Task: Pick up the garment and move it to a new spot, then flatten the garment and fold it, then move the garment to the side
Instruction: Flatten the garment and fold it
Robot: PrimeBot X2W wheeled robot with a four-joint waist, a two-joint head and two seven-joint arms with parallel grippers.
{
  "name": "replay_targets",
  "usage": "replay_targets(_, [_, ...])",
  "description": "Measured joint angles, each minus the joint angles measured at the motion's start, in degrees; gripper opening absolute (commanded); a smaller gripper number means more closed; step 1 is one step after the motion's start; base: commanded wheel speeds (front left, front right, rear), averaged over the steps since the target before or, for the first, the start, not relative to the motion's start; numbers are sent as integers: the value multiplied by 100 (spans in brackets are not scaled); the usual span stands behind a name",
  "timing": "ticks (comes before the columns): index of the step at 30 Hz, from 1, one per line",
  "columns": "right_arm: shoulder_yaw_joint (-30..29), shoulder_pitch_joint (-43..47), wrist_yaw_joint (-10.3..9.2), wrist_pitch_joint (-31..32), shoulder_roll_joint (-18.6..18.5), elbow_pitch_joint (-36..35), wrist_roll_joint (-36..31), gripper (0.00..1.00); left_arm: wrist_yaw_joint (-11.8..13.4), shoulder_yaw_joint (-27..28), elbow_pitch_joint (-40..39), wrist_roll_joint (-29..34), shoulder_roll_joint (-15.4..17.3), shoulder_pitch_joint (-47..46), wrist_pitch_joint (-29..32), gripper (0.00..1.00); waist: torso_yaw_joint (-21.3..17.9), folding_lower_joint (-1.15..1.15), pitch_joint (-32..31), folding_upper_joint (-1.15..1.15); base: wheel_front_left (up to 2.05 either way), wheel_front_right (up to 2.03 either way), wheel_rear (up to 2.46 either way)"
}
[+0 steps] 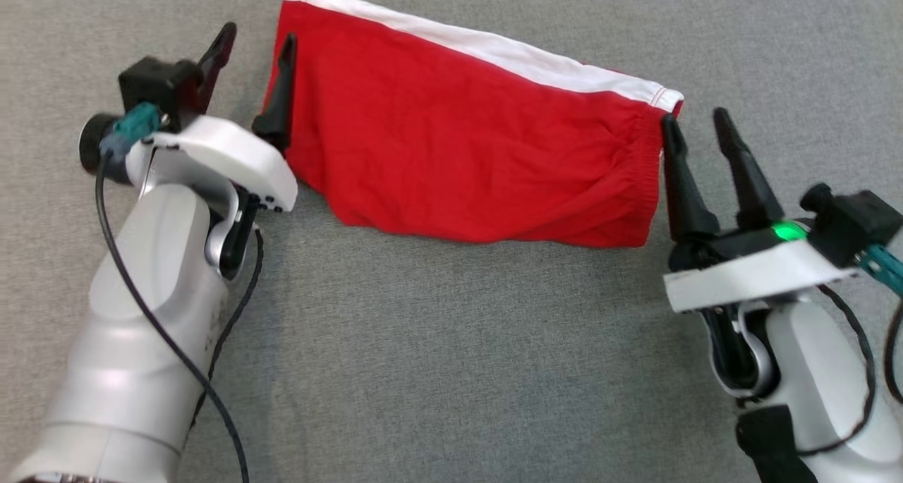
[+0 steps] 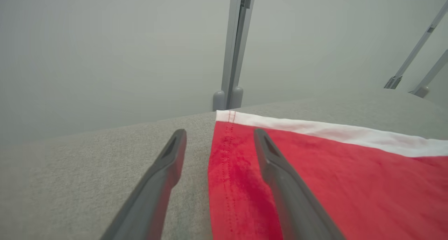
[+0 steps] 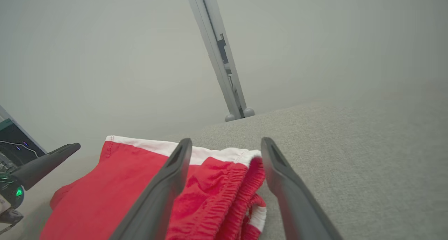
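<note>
The garment (image 1: 458, 130) is a pair of red shorts with a white side band, lying folded on the grey cloth surface. My left gripper (image 1: 257, 42) stands open at its left edge, one finger over the red cloth and the other beside it. In the left wrist view the garment (image 2: 332, 184) has its stitched hem between the open fingers of the left gripper (image 2: 219, 132). My right gripper (image 1: 695, 120) stands open at the elastic waistband end. The right wrist view shows the gathered waistband of the garment (image 3: 224, 191) between the right gripper (image 3: 226, 142) fingers. Neither holds the cloth.
The grey fabric-covered table (image 1: 423, 363) spreads wide in front of the garment. Beyond its far edge stands a grey metal post (image 2: 234, 57), seen also as a post (image 3: 220, 57) in the right wrist view. More slanted struts (image 2: 416, 54) stand far right.
</note>
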Motion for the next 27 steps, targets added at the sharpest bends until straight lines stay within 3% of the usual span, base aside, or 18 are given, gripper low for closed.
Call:
replay_targets(6, [-582, 620, 0, 0, 27, -876, -793, 100, 324, 412, -1338, 20, 225, 886, -38, 100, 115, 0, -220, 0, 0, 0, 0])
replay_targets(12, [-1044, 1092, 0, 0, 52, -1209, -1321, 100, 521, 659, -2554, 111, 457, 1956, -40, 100, 183, 0, -481, 0, 0, 0, 0])
replay_targets(19, [-1288, 1573, 0, 3, 67, -1192, -1538, 100, 778, 727, -3389, 115, 595, 2967, 48, 100, 185, 0, -708, 0, 0, 0, 0])
replay_targets(27, [-1385, 1670, 0, 49, 98, -1189, -1533, 100, 907, 725, -3821, 101, 689, 3256, 254, 100, 172, 0, -758, 0, 0, 0, 0])
